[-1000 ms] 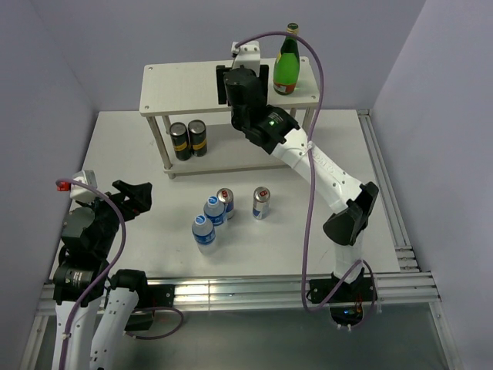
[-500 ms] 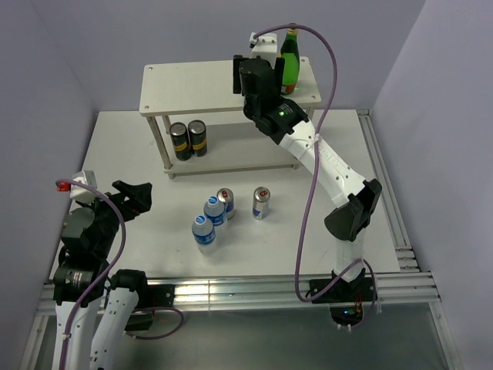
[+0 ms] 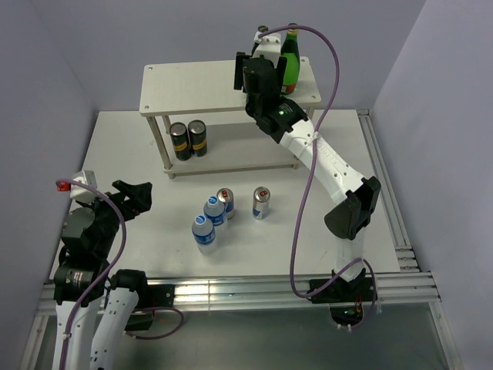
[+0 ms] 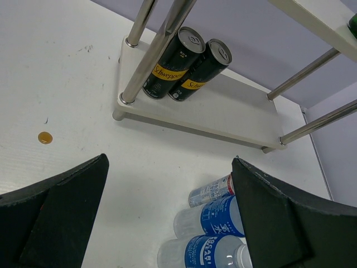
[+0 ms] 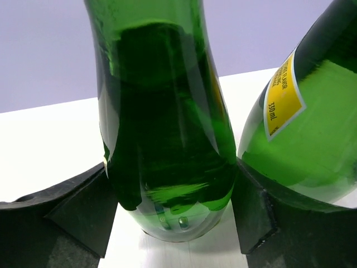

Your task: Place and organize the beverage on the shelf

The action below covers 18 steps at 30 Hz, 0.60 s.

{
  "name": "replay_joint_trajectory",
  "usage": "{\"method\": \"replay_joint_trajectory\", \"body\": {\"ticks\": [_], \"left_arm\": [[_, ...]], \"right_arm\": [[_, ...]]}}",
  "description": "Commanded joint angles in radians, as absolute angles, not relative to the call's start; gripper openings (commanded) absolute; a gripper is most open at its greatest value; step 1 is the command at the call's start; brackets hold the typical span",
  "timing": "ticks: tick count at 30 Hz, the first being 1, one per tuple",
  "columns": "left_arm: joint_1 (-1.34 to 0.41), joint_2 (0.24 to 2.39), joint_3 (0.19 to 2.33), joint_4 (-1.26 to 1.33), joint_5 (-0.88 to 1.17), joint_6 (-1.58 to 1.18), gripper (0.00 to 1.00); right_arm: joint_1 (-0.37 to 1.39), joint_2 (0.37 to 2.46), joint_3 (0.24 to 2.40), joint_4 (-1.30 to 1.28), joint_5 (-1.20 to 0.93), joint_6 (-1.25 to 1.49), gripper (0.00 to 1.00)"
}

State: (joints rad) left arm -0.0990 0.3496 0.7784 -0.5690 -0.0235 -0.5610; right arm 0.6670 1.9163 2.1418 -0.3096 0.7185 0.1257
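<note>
Second green bottle (image 5: 301, 128) crowds the jaws holding the first bottle (image 5: 167, 139).

My right hand (image 5: 167, 218) has travelled across the top board of the shelf (image 3: 185, 89), from near its middle toward its far right corner, with the green bottle (image 5: 162, 139) pinched between the fingers. A second ago a clear gap lay between me and the other green bottle (image 3: 289, 62) standing there; now mine is just beside it. My cable (image 3: 327, 54) has swung right too.
</note>
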Motion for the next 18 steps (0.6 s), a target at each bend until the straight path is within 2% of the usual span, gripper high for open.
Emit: {"method": "replay_joint_trajectory", "body": {"ticks": [1,3,4,18], "left_arm": [[-0.092,0.339,0.781,-0.528,-0.018,-0.546,0.99],[-0.092,0.339,0.781,-0.531,-0.02,-0.546,0.99],[-0.092,0.339,0.781,-0.531,-0.02,-0.546,0.99],[-0.089,0.334,0.781,-0.529,-0.017,-0.546,0.99]], "right_arm": [[0.663,1.901,2.115,-0.278,0.706,0.16,0.8],[0.664,1.894,2.1,-0.276,0.697,0.163,0.95],[0.663,1.89,2.094,-0.276,0.692,0.164,0.99],[0.69,1.73,1.892,-0.244,0.612,0.178,1.0]]}}
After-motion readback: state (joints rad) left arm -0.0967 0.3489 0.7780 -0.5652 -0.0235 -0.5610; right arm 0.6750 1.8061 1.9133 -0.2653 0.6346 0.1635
